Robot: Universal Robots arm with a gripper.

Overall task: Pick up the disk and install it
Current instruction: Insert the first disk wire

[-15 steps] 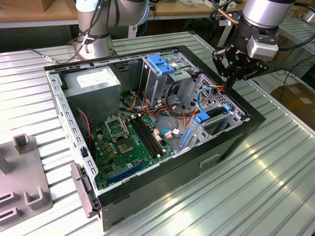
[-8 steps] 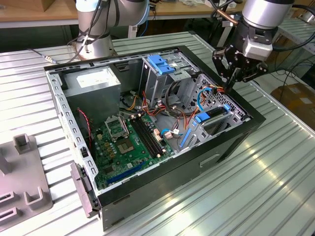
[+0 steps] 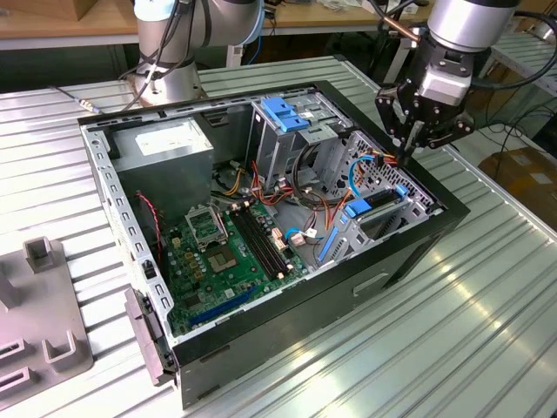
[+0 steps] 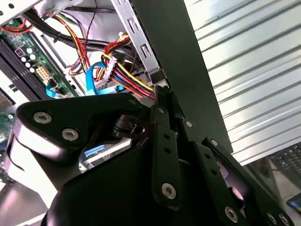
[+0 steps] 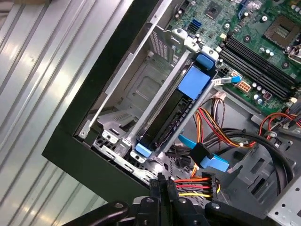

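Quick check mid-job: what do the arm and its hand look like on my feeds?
The arm is a silver-grey cylinder at the wrist, with a dark cable running beside it. The hand is matt black, built of bolted linkage bars with silver screw heads, tapering to narrow tips.

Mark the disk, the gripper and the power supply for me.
disk [image 5: 167, 121], first wrist view, on its dark body inside the blue bracket.
gripper [image 3: 408, 144], exterior view, at its tip.
power supply [image 3: 165, 144], exterior view, on its top label.
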